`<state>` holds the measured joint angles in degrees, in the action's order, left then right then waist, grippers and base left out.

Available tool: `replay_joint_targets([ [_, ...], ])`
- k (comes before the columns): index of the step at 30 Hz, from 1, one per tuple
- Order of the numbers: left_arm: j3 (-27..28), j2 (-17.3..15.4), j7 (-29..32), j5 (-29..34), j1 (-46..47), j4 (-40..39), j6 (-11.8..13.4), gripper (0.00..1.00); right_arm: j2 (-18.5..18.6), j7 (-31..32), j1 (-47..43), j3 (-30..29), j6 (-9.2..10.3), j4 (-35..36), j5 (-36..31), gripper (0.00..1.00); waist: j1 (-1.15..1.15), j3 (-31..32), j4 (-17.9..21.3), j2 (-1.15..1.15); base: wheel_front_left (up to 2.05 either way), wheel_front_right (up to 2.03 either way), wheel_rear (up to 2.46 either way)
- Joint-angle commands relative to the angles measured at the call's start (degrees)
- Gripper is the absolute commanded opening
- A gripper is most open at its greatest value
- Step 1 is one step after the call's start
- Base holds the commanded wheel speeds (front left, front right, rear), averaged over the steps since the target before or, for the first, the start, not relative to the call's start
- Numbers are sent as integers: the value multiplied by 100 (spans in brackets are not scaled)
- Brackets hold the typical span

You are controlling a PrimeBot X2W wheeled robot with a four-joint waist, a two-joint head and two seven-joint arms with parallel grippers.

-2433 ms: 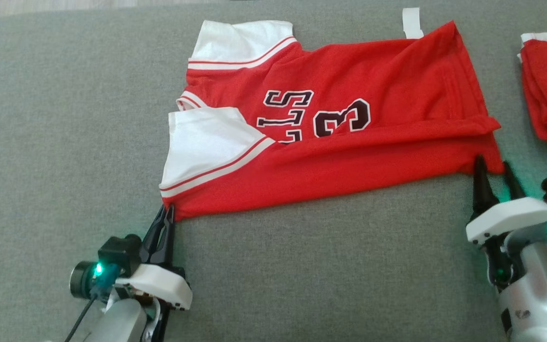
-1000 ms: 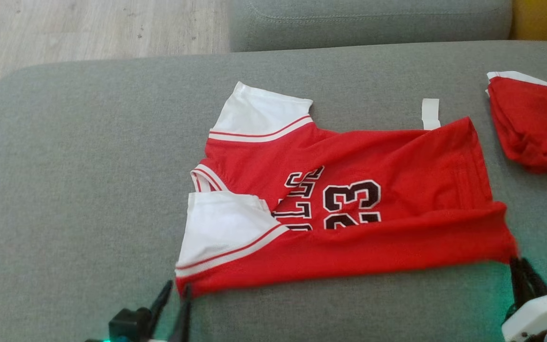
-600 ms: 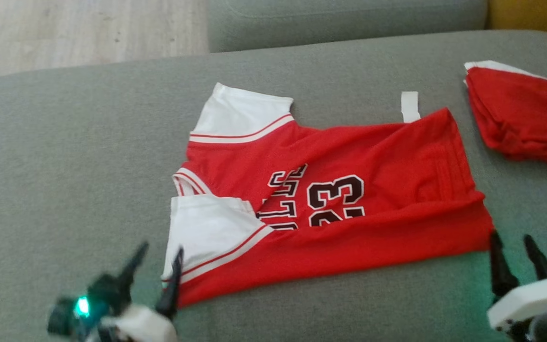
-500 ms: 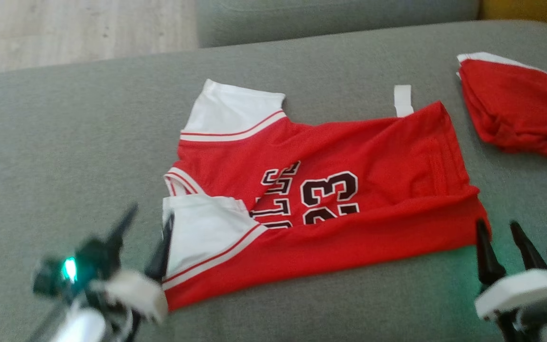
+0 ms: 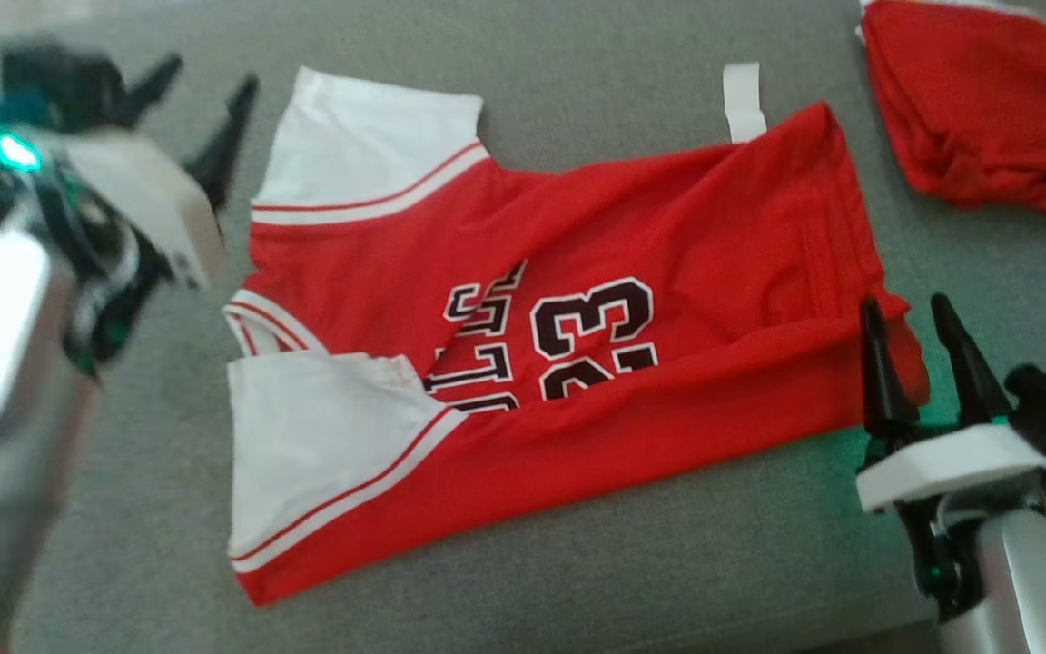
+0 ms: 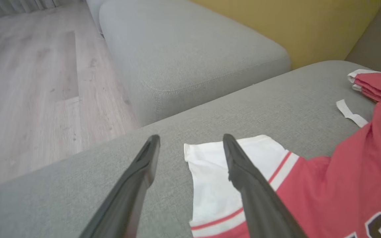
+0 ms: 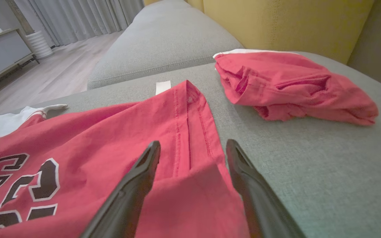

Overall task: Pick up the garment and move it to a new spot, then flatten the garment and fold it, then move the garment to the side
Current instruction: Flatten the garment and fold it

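In the head view, both grippers have let go. A second ago they were at the near edge of the garment (image 5: pixel 577 300), one at the sleeve corner and one at the hem corner. That near long edge now lies turned over onto the body and partly covers the number, so the first lengthwise fold looks laid. The left gripper (image 5: pixel 212 73) has travelled up to the far sleeve (image 5: pixel 360 136); its fingers are spread wide and hold nothing. The right gripper (image 5: pixel 903 302) is just as wide and empty, and stands at the hem corner. The garment lies mid-cushion (image 5: pixel 577 563), with the collar to the left and the hem to the right. It is well apart from the other red garment (image 5: pixel 977 109) at the upper right.

In the left wrist view, the left gripper (image 6: pixel 191 137) is spread, and the corner of the white far sleeve (image 6: pixel 210 185) lies between its fingers. It cannot be told whether a finger touches the cloth. This looks like the approach to take the far edge for the second fold.

In the right wrist view, the right gripper (image 7: pixel 192 142) is open and empty. The doubled hem corner of the garment (image 7: pixel 94 138) lies between its fingers, while the far hem corner is further ahead.
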<state>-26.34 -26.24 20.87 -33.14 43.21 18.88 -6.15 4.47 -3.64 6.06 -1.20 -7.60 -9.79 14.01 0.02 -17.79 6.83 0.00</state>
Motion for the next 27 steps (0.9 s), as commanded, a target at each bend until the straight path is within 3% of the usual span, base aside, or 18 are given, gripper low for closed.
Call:
replay_joint_targets([
  [1, 196, -293, 232, -109, 529, 13, -56, 100, 35, -86, 185, 161, 11, 215, -29, 100, -2, -368, 189, 0, 0, 0, 0],
  [11, -291, -535, 1307, -542, 1974, 992, -131, 100, -31, -167, 440, 296, 11, 271, 32, 100, -2, -1057, 476, 0, 0, 0, 0],
  [27, -1259, -957, 1578, -1045, 2424, 1483, -133, 100, -94, -295, 692, 392, 11, 112, 139, 100, -2, -1406, 835, 0, 0, 0, 0],
])
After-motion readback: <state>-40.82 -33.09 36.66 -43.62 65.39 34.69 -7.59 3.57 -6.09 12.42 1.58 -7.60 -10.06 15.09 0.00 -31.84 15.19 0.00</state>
